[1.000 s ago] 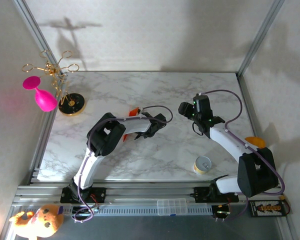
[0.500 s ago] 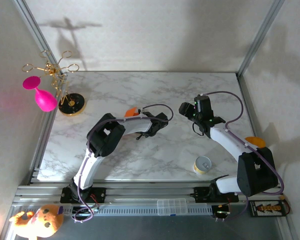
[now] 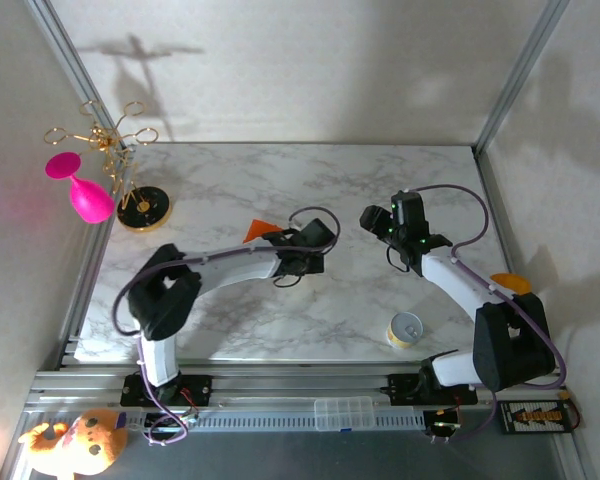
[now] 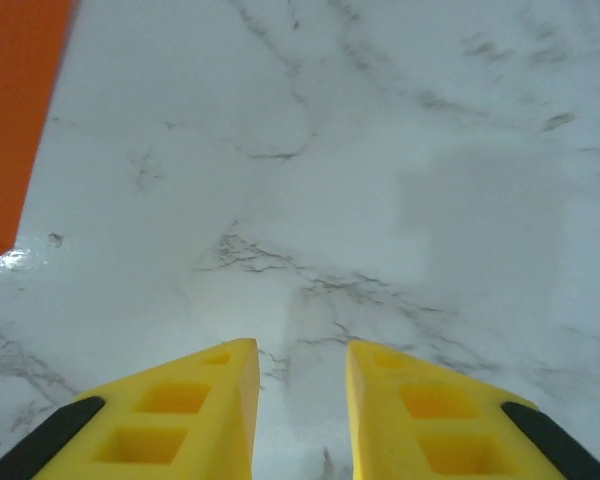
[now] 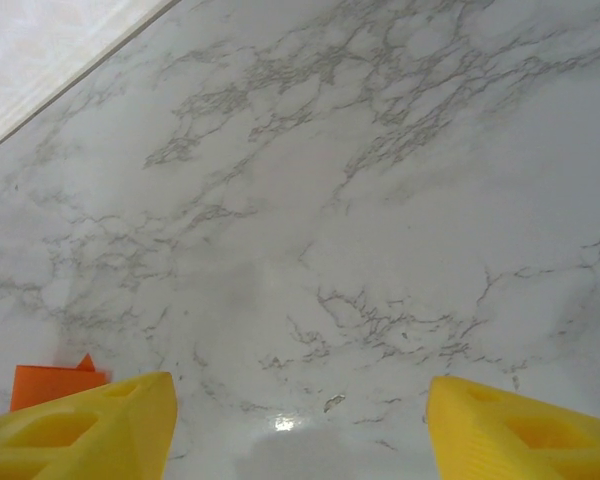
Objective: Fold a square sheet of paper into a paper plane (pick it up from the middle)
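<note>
Both arms share 1 build: white tubular links between bulky black joint housings. The left arm [image 3: 225, 268] and right arm [image 3: 460, 282] each carry a thin purple cable looping free above the wrist. They stand on black base brackets at 7 and 5 o'clock of the top view. Green lights glow on the right wrist housing [image 3: 395, 225]. The left gripper [image 4: 300, 345] and right gripper [image 5: 300, 385] have bright yellow wedge fingers [image 4: 195, 415] with square moulded recesses; the left pair shows black backing strips [image 4: 40, 440].

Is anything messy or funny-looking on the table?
Only the pink goblet looks odd: it tilts bowl-down by the gold rack. Nothing is spilled; the folded orange paper lies on the marble table.
</note>
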`<state>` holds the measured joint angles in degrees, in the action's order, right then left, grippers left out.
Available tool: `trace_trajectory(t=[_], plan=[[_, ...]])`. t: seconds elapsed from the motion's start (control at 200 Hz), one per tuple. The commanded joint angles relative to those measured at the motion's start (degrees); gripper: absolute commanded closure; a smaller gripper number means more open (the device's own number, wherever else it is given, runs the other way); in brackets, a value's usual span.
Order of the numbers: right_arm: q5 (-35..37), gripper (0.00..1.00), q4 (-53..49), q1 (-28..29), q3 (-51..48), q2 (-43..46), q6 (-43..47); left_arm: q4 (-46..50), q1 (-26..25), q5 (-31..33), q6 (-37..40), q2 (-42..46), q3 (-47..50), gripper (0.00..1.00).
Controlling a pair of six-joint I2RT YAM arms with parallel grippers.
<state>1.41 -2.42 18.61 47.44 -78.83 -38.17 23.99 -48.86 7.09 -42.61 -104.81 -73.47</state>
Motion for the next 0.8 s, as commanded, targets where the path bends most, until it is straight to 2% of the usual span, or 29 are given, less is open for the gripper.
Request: trace_trajectory(t=[0.0,0.195,0.335,0.476,0.636,0.796], plan=[[-4.2,0.32,2.3,-0.2,0.2,-1.9,1.3,-4.3,5.2,-3.3,0.8,5.6,5.4,0.73],[-9.4,0.33,3.8,-0.2,0.8,-4.7,0.4,-10.1,14.5,-8.1,1.3,8.7,14.4,0.8],[-12.8,0.35,4.6,-0.2,1.2,-6.2,-1.0,-9.7,18.6,-5.5,0.3,7.0,16.4,0.85],[-14.1,0.36,4.7,-0.2,1.3,-7.3,-1.5,-9.9,20.6,-2.6,1.0,5.2,16.8,0.89],[-15.1,0.37,4.8,-0.2,1.7,-8.1,-1.5,-7.9,21.2,2.3,2.0,2.4,15.4,0.9],[-15.7,0.37,4.6,-0.2,1.8,-8.9,-1.6,-7.6,21.2,4.0,2.6,0.5,15.3,0.9]])
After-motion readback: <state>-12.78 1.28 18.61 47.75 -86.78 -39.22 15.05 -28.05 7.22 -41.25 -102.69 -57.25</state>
